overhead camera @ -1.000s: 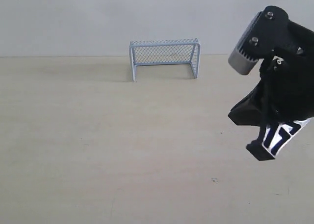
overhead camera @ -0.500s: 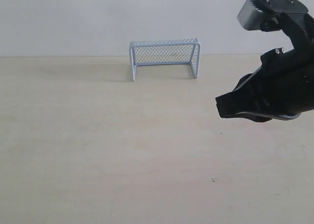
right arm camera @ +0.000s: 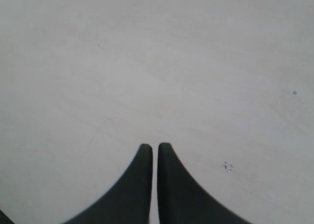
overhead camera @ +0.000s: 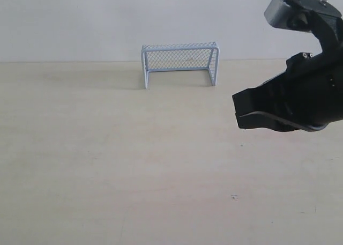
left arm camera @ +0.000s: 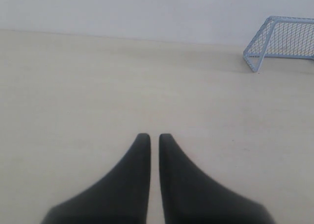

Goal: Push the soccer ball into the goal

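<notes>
The pale blue-grey goal (overhead camera: 179, 58) stands at the far edge of the table, its open mouth facing the camera; the left wrist view shows it off to one side (left arm camera: 289, 37). The soccer ball appears in none of the views. My right gripper (overhead camera: 239, 110) hangs above the table on the right, in front of and to the right of the goal, its fingers pointing left. It is shut with nothing between its fingers (right arm camera: 154, 145). My left gripper (left arm camera: 150, 136) is shut on nothing above bare table and is out of the exterior view.
The pale wooden table (overhead camera: 107, 159) runs back to a white wall (overhead camera: 80, 20) just behind the goal. A small dark mark (overhead camera: 234, 197) lies on the table below the right gripper, also seen from the right wrist (right arm camera: 226, 166).
The right gripper has swung up from pointing down at the table to pointing left, and has shifted slightly left in the last half second. The goal has not moved.
</notes>
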You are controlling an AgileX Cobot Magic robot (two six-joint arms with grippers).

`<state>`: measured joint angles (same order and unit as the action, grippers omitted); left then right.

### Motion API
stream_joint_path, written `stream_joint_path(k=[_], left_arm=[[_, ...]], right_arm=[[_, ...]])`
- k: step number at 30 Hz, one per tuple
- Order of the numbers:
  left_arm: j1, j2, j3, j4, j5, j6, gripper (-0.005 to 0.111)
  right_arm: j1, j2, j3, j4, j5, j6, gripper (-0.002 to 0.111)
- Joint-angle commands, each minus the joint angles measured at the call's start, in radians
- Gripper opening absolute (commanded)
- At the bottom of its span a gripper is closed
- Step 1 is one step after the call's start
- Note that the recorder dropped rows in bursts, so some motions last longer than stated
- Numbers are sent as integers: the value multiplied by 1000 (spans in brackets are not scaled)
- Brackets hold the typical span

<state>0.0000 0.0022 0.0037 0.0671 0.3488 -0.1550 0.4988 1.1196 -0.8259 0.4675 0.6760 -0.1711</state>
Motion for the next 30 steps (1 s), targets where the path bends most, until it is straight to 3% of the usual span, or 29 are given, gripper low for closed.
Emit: stream_joint_path(k=[1,19,30], left_arm=[[2,-2,-4,-5,-9,-10,6],[2,-2,-4,-5,-9,-10,6],[2,-2,-4,-5,-9,-10,6]], right_arm=[[2,-10,0,2,0,3,0],[0,-65,0,-31,-38,1,0],[0,-297,202,-44,-437,-52,0]])
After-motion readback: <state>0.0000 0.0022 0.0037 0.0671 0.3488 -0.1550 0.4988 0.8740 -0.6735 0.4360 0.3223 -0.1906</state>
